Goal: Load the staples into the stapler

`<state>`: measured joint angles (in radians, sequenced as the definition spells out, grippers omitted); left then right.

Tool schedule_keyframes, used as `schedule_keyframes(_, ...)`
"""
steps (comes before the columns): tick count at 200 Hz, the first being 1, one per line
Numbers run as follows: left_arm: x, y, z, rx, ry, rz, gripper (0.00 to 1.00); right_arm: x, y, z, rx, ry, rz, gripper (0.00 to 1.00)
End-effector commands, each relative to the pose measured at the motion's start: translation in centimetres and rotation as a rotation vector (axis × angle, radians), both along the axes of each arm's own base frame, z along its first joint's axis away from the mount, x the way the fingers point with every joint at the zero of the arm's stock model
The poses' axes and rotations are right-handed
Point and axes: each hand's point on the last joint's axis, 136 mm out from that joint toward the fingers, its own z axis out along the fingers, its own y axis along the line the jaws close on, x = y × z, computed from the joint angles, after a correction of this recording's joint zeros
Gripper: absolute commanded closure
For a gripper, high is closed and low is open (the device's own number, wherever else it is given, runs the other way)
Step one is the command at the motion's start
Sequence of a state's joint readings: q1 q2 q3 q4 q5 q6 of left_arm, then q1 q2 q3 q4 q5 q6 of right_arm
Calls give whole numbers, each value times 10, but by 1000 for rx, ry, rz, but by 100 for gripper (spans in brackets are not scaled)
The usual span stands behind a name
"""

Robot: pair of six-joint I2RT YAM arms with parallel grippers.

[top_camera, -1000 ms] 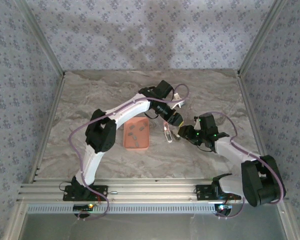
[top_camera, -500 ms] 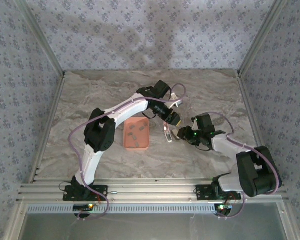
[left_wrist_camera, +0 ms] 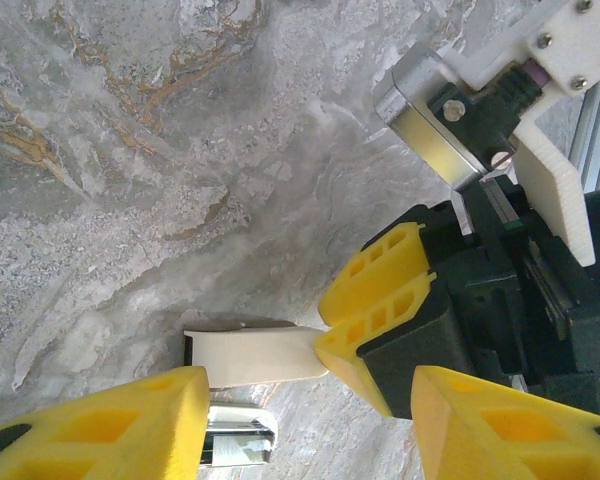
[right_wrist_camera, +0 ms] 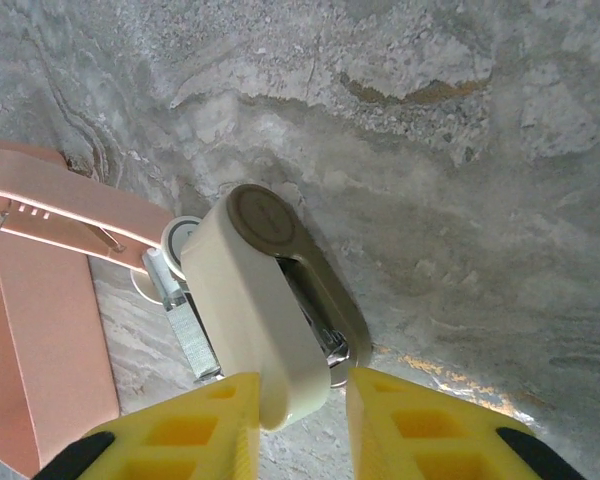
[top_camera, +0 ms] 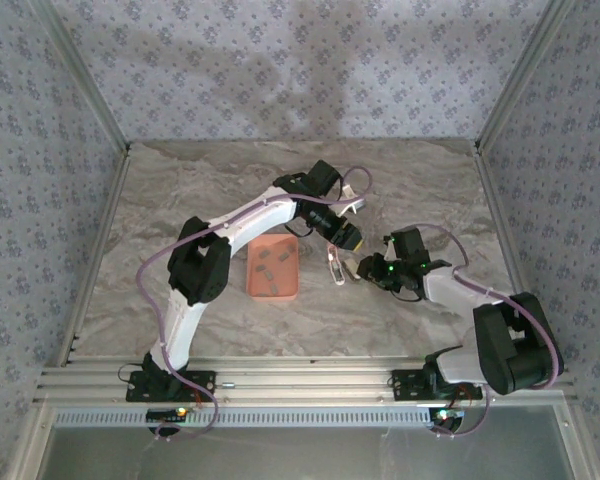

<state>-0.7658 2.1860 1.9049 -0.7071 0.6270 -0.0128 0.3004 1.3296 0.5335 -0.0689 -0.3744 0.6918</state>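
The marbled worktop [top_camera: 180, 200] spreads out under both my arms, and the salmon-pink tray [top_camera: 289, 247] sits on it just left of the spot where my two grippers meet. My left gripper [left_wrist_camera: 310, 420] reaches in from the far side with its yellow fingers about half apart and nothing clamped between them; one end of the stapler lies just beside one finger. My right gripper [right_wrist_camera: 302, 385] comes in from the right, its fingers set close on either side of the tip of the cream stapler [right_wrist_camera: 250, 290]. One finger is against the shell and the other looks a sliver off, so I cannot tell whether I have it gripped. The staples [top_camera: 277, 261], small grey strips, lie loose in the tray, apart from both grippers and left of the stapler
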Motion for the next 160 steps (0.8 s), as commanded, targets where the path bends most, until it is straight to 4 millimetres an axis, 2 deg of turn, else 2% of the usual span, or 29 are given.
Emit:
schedule_keyframes(1, -1, 4, 23, -29, -30, 9, 44, -32, -23, -41, -117, 148, -42, 74)
schedule_keyframes(41, 0, 4, 23, -28, -32, 10, 44, -41, -28, -52, -160, 189, -50, 77)
schedule_keyframes(84, -1, 6, 24, -25, -38, 11, 44, -47, -32, -54, -191, 205, -55, 79)
schedule_keyframes(102, 0, 7, 25, -26, -39, 14, 44, -40, -26, -43, -175, 164, -36, 76)
schedule_keyframes(130, 0, 12, 28, -24, -43, 41, 44, -25, -18, -12, -193, 71, 8, 65)
schedule_keyframes(160, 14, 23, 39, -53, -88, 128, 42, -12, -12, 19, -238, -14, 53, 58)
